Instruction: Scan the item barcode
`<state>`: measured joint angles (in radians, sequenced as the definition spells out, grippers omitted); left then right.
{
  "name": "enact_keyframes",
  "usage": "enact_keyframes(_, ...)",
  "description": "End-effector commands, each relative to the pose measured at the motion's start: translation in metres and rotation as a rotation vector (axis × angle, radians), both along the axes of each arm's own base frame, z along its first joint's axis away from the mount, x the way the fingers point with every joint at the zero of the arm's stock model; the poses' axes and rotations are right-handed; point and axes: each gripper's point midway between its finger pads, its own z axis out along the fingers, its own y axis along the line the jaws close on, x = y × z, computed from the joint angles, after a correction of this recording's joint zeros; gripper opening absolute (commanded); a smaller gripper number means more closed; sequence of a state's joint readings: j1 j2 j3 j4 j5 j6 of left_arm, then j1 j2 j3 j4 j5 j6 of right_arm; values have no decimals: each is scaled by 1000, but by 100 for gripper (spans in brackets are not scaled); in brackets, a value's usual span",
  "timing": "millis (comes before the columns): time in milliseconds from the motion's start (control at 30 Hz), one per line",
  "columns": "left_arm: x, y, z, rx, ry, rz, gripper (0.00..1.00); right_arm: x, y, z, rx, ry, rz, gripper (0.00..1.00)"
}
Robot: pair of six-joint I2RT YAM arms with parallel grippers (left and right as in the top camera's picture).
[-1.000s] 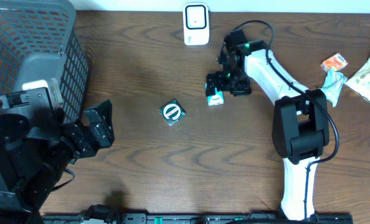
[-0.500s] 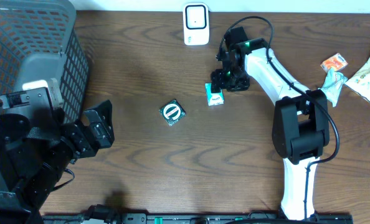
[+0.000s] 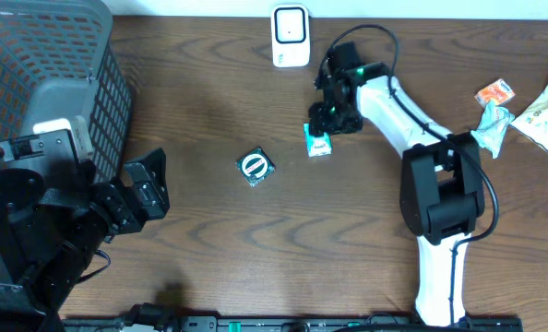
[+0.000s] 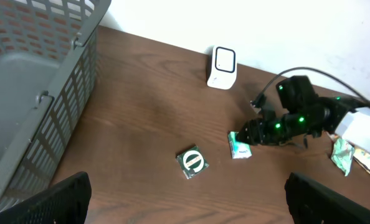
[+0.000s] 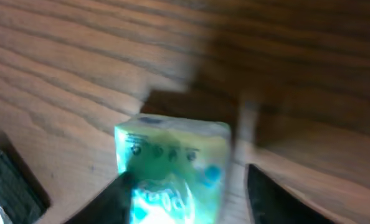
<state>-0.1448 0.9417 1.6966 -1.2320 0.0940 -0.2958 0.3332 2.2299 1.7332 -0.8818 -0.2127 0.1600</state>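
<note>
your right gripper stands about half open, with a dark finger on each side of the little box. the wrist view is blurry, so you cannot tell if it squeezes the box. your left gripper is wide open and holds nothing. the box is green and white with shiny, flat sides. it lies on the brown wood table, just below the white scanner, with its long side pointing toward the back edge.

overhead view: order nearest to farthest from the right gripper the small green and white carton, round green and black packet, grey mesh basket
1. small green and white carton, at the right gripper fingertips.
2. round green and black packet, mid-table.
3. grey mesh basket, far left edge.
</note>
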Motion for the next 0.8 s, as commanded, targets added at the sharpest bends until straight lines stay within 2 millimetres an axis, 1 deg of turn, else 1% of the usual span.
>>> enact_keyframes(0,0,3,2,-2,-4,20,98,-13,5,-4,-19,0,18,36)
enact_keyframes(67,0,3,2,-2,-4,20,98,-18,-1,-14,-45,13,-9,25)
enact_keyframes(167,0,3,2,-2,-4,20,98,-23,-4,-19,-52,36,-37,1)
enact_keyframes(233,0,3,2,-2,-4,20,98,-24,-3,-18,-41,43,-37,1)
enact_keyframes(300,0,3,2,-2,-4,20,98,-24,1,-11,-9,43,-34,1)
enact_keyframes(400,0,3,2,-2,-4,20,98,-21,3,7,52,27,-41,1)
enact_keyframes(467,0,3,2,-2,-4,20,98,-16,1,25,95,2,-50,1)
enact_keyframes(633,0,3,2,-2,-4,20,98,-4,-6,85,206,-115,-52,1)
enact_keyframes(700,0,3,2,-2,-4,20,98,-2,-8,109,236,-181,-7,1)
enact_keyframes(767,0,3,2,-2,-4,20,98,-3,-4,125,276,-225,52,1)
